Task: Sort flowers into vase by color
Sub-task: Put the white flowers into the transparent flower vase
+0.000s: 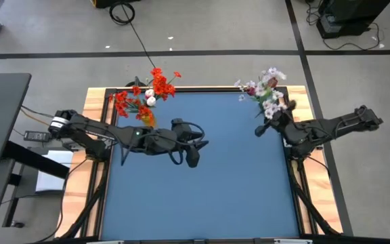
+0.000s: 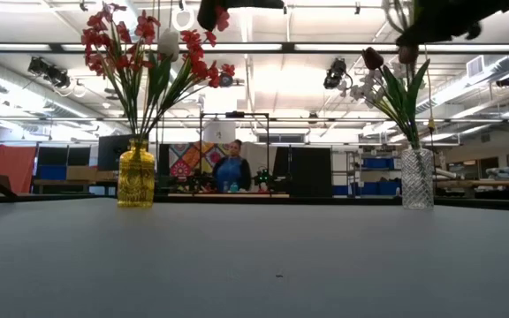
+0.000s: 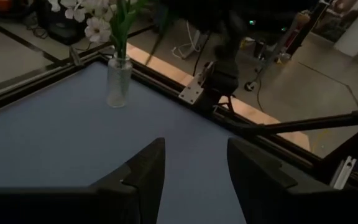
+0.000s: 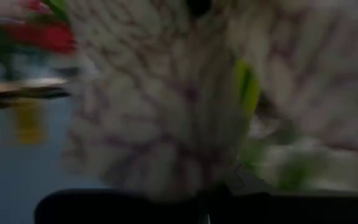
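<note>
Red flowers point(image 1: 151, 88) point(image 2: 140, 44) stand with their stems in a yellow vase point(image 2: 136, 177) at the table's far left; a pale bloom point(image 2: 168, 44) shows among them. White and pale pink flowers point(image 1: 268, 91) point(image 2: 391, 84) stand in a clear glass vase point(image 2: 417, 177) point(image 3: 118, 81) at the far right. My left gripper point(image 1: 198, 150) point(image 3: 194, 168) hangs open over the middle of the blue table, with nothing between its fingers. My right gripper point(image 1: 259, 130) point(image 4: 204, 211) is shut, close beside the white flowers. A veined white bloom point(image 4: 166, 112) fills its wrist view. My right gripper is right up against the white blooms of the clear vase, but the blooms fill and blur its wrist view. I cannot tell whether its shut fingers touch a bloom or a stem.
The blue table top point(image 1: 202, 196) lies bare between and in front of the two vases, inside a wooden frame point(image 1: 93, 102). The right arm's base point(image 3: 219, 74) stands at the table's right edge. A person point(image 2: 233, 168) is far behind the table. Cables lie on the floor point(image 1: 131, 20).
</note>
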`<state>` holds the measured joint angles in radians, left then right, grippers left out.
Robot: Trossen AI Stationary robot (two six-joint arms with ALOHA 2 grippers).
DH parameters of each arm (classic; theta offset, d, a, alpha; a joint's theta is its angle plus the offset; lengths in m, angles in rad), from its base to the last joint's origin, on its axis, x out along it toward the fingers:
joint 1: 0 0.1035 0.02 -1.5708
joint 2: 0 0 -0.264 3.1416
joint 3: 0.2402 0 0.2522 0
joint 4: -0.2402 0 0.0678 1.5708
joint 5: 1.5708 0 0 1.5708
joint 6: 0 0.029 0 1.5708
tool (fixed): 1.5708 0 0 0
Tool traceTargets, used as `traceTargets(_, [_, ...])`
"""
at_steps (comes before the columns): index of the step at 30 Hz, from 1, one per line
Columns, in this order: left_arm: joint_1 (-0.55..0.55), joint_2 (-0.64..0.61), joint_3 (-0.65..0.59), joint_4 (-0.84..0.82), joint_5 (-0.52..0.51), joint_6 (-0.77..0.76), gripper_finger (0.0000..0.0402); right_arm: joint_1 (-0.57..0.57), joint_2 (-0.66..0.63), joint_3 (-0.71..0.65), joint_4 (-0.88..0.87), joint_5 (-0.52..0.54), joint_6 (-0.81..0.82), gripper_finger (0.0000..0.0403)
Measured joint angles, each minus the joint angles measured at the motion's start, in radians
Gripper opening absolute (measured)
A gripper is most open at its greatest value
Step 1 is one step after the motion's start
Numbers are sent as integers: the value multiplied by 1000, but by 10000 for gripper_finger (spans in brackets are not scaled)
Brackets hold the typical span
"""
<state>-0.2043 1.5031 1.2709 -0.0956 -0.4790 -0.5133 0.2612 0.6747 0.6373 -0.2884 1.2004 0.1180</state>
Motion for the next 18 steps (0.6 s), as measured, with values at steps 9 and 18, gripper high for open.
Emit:
traceTargets(9, [9, 9, 0, -15, 0, 10, 178, -74, -73, -2, -172, 305, 98, 13])
traceTargets(18, [62, 9, 0, -15, 0, 11, 178, -223, -134, -93, -172, 201, 301, 13])
